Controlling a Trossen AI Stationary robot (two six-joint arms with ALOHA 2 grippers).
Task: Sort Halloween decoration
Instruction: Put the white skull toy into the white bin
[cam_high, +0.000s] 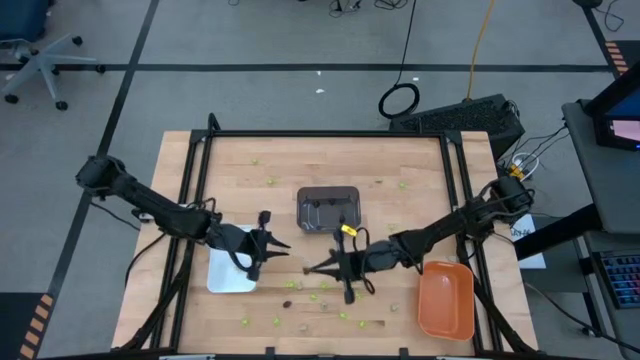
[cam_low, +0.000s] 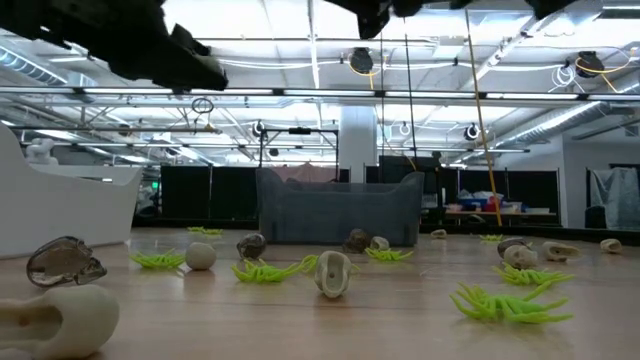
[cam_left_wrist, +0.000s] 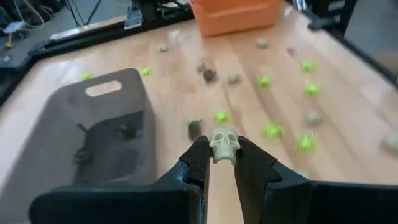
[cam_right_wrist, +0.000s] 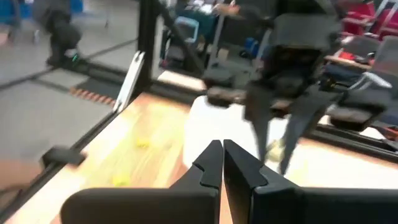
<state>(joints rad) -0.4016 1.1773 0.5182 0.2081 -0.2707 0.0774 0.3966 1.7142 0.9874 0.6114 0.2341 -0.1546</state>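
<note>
Small lime-green, dark and pale tan trinkets (cam_high: 322, 297) lie scattered on the wooden table, most of them near the front edge; they also show in the low view (cam_low: 333, 272). My left gripper (cam_high: 280, 243) is beside the white tray (cam_high: 228, 275), shut on a pale tan skull (cam_left_wrist: 223, 145). My right gripper (cam_high: 310, 267) is above the table near the middle. Its fingers (cam_right_wrist: 222, 158) are shut with nothing between them, and they point toward the white tray (cam_right_wrist: 214, 127) and my left arm. My left gripper pinches the pale tan skull by its two sides (cam_left_wrist: 214, 148) between the free ends of its two fingers. The skull is held above the wooden table, clear of it, with its face turned toward the wrist camera.
A dark grey tray (cam_high: 328, 208) with a few dark trinkets stands mid-table, behind both grippers. An orange tray (cam_high: 446, 300) stands at the front right. A black frame runs along the table's edges. Trinkets lie between the grippers and the front edge.
</note>
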